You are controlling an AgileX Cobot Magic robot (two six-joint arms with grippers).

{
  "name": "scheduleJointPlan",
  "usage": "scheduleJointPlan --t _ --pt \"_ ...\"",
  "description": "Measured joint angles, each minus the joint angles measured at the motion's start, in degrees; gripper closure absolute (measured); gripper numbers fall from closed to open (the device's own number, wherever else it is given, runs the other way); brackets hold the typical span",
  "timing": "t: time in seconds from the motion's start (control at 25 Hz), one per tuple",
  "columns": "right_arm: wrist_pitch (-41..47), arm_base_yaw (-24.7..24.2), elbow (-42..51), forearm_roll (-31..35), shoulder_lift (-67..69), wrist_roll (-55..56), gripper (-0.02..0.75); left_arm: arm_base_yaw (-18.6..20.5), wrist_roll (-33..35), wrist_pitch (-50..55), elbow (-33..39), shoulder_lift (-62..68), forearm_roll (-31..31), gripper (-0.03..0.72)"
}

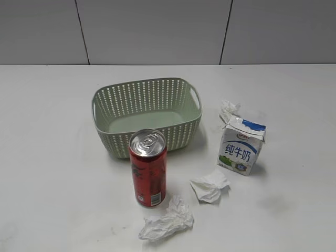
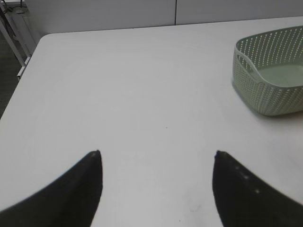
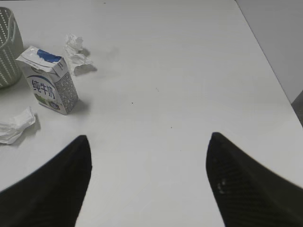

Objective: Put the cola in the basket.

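Observation:
The cola (image 1: 149, 168), a tall slim red can with a silver pull-tab top, stands upright on the white table just in front of the basket (image 1: 113, 139). The basket is pale green, perforated and empty; it also shows at the right of the left wrist view (image 2: 255, 90) and at the left edge of the right wrist view (image 3: 7, 52). My left gripper (image 2: 157, 153) is open and empty over bare table, left of the basket. My right gripper (image 3: 147, 137) is open and empty over bare table, right of the milk carton. Neither gripper shows in the exterior view.
A white-and-blue milk carton (image 1: 241, 146) (image 3: 49, 80) stands right of the basket. Crumpled white tissues (image 1: 210, 186) lie behind the carton (image 1: 229, 110), right of the can and in front of the can (image 1: 167, 221). The table's left edge (image 2: 19, 90) and right edge (image 3: 270, 66) show.

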Motion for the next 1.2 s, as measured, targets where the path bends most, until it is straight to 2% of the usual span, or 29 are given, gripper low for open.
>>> scheduleJointPlan --t 0.72,0.92,1.2 --pt "0.00 0.00 0.00 0.00 0.00 -0.01 0.167 0.00 0.00 -0.07 0.00 0.00 0.00 0.135" --pt "0.00 0.00 0.00 0.00 0.00 -0.01 0.167 0.00 0.00 -2.81 -1.26 0.13 -0.41 0.135" --pt "0.00 0.00 0.00 0.00 0.00 -0.01 0.167 0.00 0.06 -4.80 -4.70 7.49 -1.54 0.135"
